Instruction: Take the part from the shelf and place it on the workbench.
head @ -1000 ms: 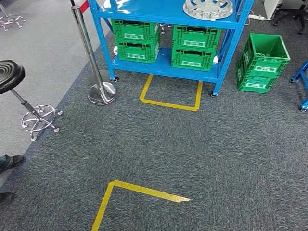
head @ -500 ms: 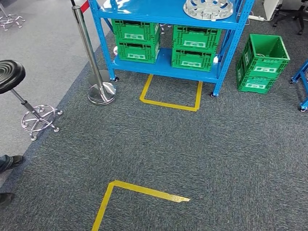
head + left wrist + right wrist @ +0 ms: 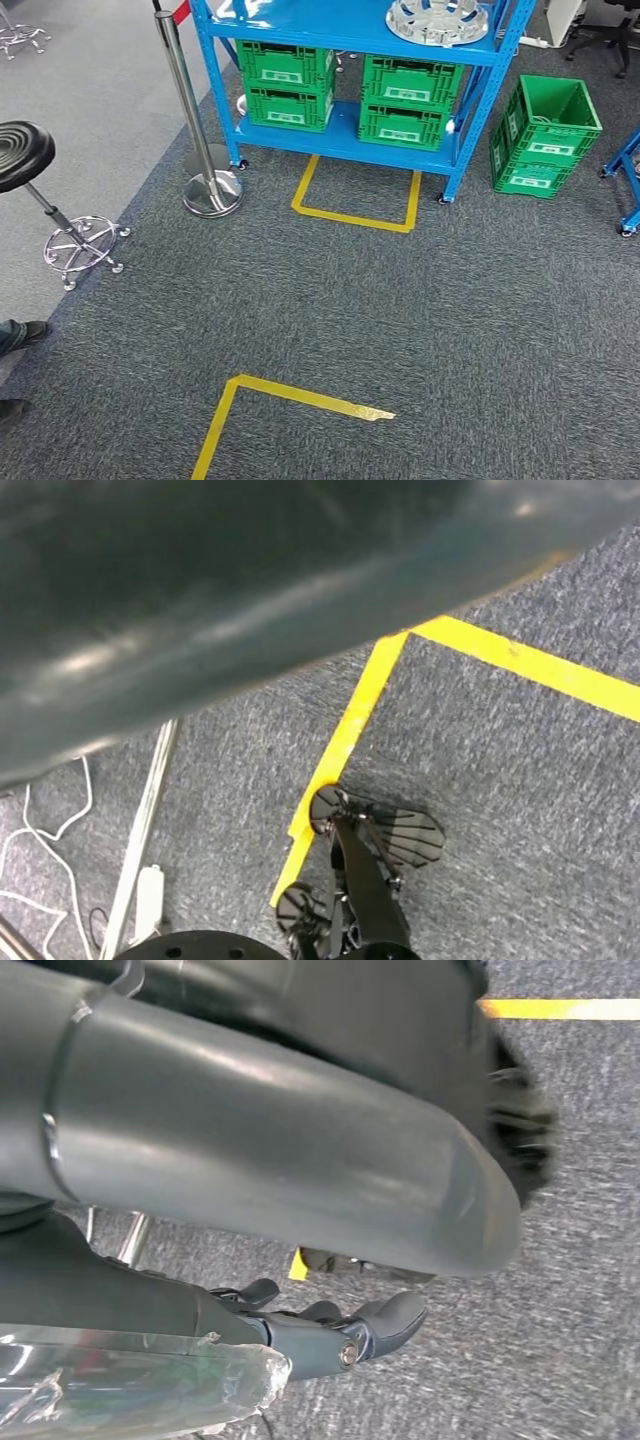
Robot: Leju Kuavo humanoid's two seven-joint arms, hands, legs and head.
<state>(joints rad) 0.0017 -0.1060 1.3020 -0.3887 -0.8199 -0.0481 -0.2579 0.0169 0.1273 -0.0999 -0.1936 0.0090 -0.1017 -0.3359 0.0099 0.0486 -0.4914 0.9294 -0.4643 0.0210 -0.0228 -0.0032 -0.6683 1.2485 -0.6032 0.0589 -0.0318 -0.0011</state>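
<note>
The part (image 3: 438,20) is a silver, spoked, wheel-like disc lying on an upper level of the blue shelf (image 3: 340,30) at the top of the head view, far ahead across the carpet. In the right wrist view my right hand (image 3: 317,1250) hangs over the carpet, its thick grey thumb and dark fingers (image 3: 377,1325) stretched out with nothing in them. A dark glossy blurred shape, my left hand (image 3: 226,590), crosses the left wrist view; how its fingers lie is unclear.
Green crates (image 3: 285,70) fill the shelf's lower levels, and another green crate (image 3: 543,135) stands on the floor to its right. A chrome stanchion (image 3: 189,110) and a black stool (image 3: 23,155) stand left. Yellow tape (image 3: 355,215) marks the carpet. A person's shoes (image 3: 23,335) are at the left edge.
The whole head picture has shifted slightly, so the shelf sits a little lower and further right; the camera moved. Nothing on the shelf or floor has moved.
</note>
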